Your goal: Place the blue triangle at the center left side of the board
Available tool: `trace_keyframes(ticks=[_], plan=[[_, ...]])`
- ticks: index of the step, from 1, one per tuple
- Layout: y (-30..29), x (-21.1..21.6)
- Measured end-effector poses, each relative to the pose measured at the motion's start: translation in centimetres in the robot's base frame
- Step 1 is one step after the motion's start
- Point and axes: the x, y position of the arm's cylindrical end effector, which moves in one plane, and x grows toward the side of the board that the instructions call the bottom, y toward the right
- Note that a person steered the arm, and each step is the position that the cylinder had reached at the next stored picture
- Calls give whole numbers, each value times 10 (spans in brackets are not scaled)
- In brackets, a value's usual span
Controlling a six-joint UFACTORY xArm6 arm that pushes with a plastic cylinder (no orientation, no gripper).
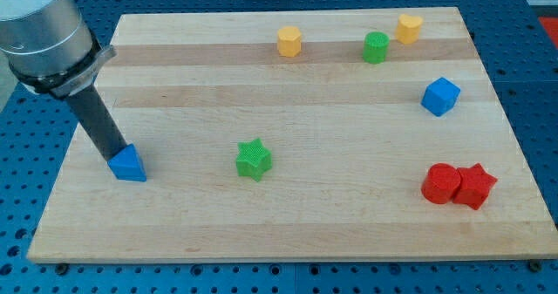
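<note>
Camera view: my tip [112, 160] touches the blue triangle [129, 164] from the view's left, at the desk's [261, 233] left-centre; no fingers fitted.

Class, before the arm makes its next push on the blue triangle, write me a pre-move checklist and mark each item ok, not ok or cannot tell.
1. My tip at the blue triangle: ok, against its upper left edge.
2. Triangle on the board's left side: ok.
3. Triangle at mid-height: not ok, it sits below centre.
4. Nearest block, the green star, out of the way: ok, well to the view's right.
5. Tip on the correct side to push toward the view's top: not ok.
</note>
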Motion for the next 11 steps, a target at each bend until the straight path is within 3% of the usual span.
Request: trace_keyframes(ticks=[2,3,5,6,10,11], plan=[[-5,72],[29,117],[29,-7],[29,-41],[-13,-49],[-14,-97]])
